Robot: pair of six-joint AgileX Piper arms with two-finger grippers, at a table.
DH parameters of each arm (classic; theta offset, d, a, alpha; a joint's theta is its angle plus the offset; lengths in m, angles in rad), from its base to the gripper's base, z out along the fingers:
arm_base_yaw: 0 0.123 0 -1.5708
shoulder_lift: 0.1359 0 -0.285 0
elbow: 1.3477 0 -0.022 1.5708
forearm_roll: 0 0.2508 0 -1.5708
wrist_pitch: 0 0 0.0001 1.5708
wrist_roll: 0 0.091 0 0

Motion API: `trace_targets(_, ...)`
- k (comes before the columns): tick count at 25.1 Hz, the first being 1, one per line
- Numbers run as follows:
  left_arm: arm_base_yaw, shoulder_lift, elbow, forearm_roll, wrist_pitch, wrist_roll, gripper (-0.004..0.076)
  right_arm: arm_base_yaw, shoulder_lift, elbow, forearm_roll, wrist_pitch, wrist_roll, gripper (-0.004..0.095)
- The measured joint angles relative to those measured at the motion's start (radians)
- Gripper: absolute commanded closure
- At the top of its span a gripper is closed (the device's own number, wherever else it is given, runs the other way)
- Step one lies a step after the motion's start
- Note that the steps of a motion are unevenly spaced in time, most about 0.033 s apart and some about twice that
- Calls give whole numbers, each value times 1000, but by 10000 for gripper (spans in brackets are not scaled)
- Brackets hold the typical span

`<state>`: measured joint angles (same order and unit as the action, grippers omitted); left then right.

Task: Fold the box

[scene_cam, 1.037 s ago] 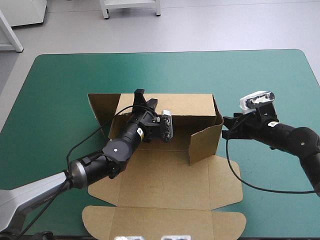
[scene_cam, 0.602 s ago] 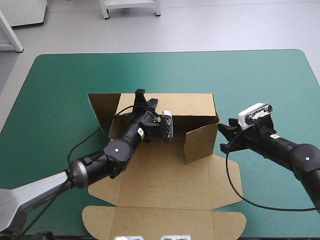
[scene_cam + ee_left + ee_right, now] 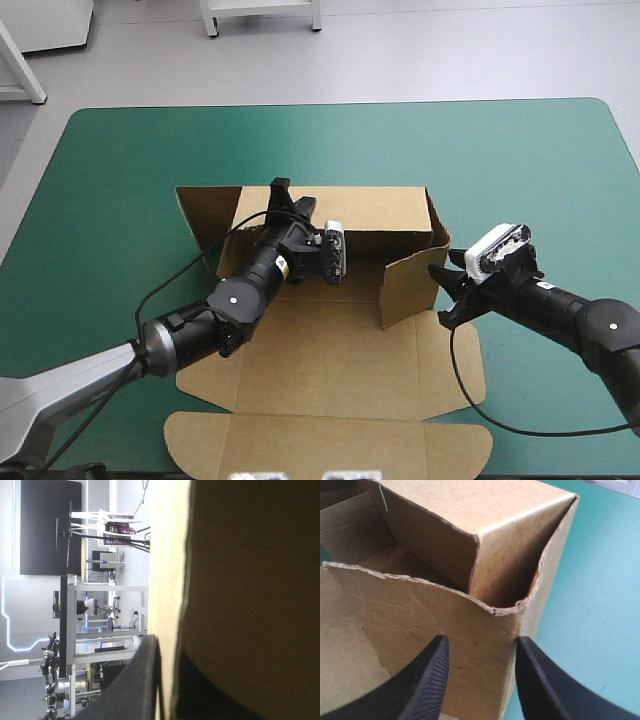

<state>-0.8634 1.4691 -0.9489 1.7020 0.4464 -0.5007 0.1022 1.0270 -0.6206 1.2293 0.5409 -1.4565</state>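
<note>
Teal-green cover (image 3: 120,180) bore the brown box (image 3: 330,360) at its middle, with the lid panel (image 3: 330,445) flat toward 6 o'clock. The left gripper (image 3: 290,197) was clamped on the rear wall (image 3: 360,210) at 11 o'clock and should hold it upright. At 3 o'clock the right gripper (image 3: 438,295), fingers apart, faced the leaning side flap (image 3: 405,285), which it should press squarely inward. Nothing lay inside the box.

No legible text or markings anywhere

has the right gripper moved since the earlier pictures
Yes. The right black-finned gripper has come toward the teal-green table's near edge, away from the brown cardboard box's unmoved far right corner.
</note>
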Motion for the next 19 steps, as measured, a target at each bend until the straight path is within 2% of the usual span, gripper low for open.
trace_targets(2, 0, 0, 0, 0, 0, 0, 733, 0, 9, -1, 17, 0, -39, 207)
trace_targets(4, 0, 0, 0, 1, 0, 0, 733, 0, 44, -23, 32, 1, -65, 149)
trace_targets(9, 0, 0, 0, 1, 2, 0, 733, 12, 118, -86, 28, 33, -35, 162)
trace_targets(14, 0, 0, 0, 2, 2, 0, 732, 82, 136, -126, -124, 20, 148, 249)
trace_targets(19, 0, 0, 0, 3, 1, 0, 732, 140, 140, -148, -264, -39, 299, 260)
